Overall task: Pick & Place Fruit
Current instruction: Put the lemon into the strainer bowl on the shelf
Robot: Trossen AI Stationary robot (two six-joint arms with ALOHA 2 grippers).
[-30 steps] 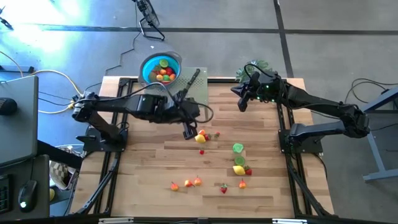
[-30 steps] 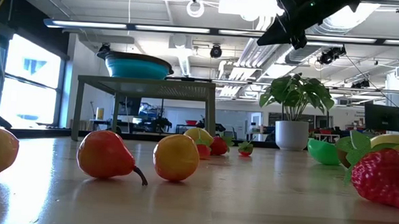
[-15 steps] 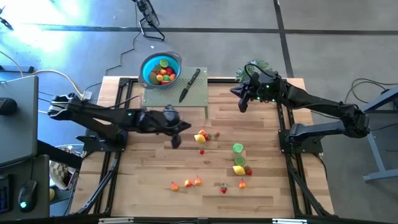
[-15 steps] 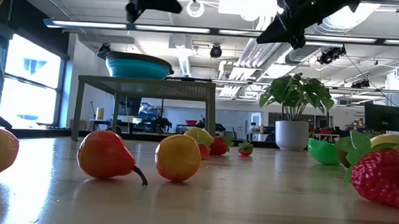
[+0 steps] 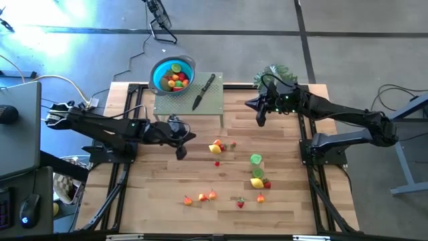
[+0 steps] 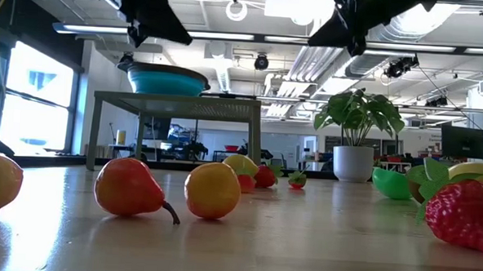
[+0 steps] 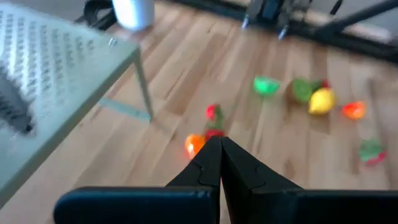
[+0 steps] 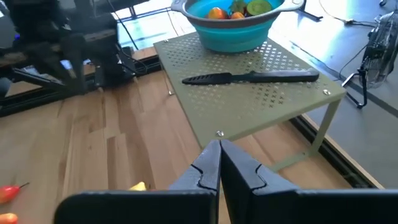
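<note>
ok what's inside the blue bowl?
The blue bowl holds a pile of fruit: a green piece on top, with orange and red pieces beneath. Whatever lies under that pile is covered.

1. The table point(image 5: 167, 194) is showing pale wood planks.
2. The fruit point(image 5: 215, 145) is showing red, orange, yellow and green.
3. The bowl point(image 8: 233, 28) is showing bright blue.
4. The perforated stand point(image 8: 261, 93) is looking grey-green, dotted with holes.
5. The knife point(image 8: 249, 77) is looking black.
</note>
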